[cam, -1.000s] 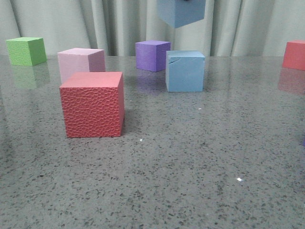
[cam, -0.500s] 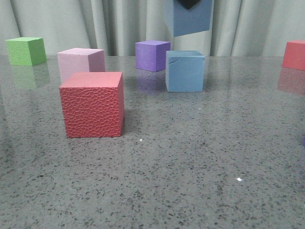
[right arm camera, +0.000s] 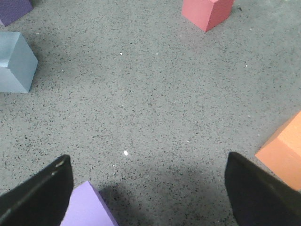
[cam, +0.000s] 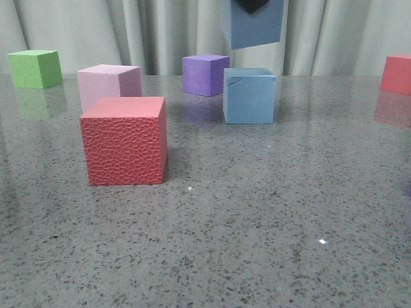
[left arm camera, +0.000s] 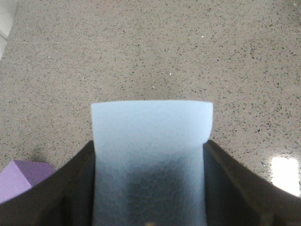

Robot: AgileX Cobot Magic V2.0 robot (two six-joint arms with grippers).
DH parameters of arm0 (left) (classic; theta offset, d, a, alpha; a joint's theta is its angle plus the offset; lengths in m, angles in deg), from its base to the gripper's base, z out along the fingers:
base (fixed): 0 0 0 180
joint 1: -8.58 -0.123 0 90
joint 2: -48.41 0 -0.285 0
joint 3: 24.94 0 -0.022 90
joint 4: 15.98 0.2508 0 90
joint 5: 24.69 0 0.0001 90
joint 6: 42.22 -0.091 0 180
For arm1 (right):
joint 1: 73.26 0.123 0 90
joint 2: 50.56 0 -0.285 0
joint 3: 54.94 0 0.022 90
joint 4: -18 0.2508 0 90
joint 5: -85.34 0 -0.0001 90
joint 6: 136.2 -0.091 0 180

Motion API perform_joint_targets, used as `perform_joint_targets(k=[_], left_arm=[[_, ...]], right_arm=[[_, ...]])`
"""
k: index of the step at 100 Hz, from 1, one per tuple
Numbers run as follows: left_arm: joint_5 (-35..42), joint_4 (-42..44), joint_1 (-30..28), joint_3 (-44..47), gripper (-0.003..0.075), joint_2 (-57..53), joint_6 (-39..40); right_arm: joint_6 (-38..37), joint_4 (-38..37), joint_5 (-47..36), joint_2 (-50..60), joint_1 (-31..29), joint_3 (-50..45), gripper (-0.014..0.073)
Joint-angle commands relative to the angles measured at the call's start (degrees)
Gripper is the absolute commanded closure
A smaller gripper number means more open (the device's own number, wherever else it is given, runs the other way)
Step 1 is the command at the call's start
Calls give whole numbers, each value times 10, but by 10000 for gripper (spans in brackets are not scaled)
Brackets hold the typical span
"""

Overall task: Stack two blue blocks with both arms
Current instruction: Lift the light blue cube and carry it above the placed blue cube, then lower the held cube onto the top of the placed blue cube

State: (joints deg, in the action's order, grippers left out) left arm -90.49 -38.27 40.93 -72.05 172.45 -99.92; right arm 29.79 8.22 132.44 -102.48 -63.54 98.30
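Note:
One pale blue block (cam: 253, 27) hangs in the air at the top of the front view, with a dark bit of my left gripper (cam: 250, 5) showing above it. In the left wrist view the left gripper (left arm camera: 149, 143) is shut on this block (left arm camera: 151, 141), a black finger pressed on each side. The other blue block (cam: 249, 95), cracked near its top edge, stands on the table below the held one, a clear gap between them. My right gripper (right arm camera: 146, 162) is open over bare table, with that standing block (right arm camera: 14, 63) well away from it.
On the table stand a textured red cube (cam: 125, 141), a pink cube (cam: 108, 85), a green cube (cam: 35, 68), a purple cube (cam: 205, 74) and a red cube (cam: 397, 74) at the far right. A purple cube (right arm camera: 87, 207) and an orange cube (right arm camera: 282, 150) lie close to the right gripper's fingers.
The held blue block has stayed still over the last second, above the standing blue block. The cubes on the table have not moved.

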Motion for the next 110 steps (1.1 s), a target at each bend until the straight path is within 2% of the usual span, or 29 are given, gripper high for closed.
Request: perform_joint_targets(k=[1,110], left_arm=[[33,-20,4,-20,533,-32,-2],[34,-45,-11,-16,533,-6,-12]], right_arm=[[2,-7,-40,6,-3,14,-52],[2,-5,-40,6,-3,14,-52]])
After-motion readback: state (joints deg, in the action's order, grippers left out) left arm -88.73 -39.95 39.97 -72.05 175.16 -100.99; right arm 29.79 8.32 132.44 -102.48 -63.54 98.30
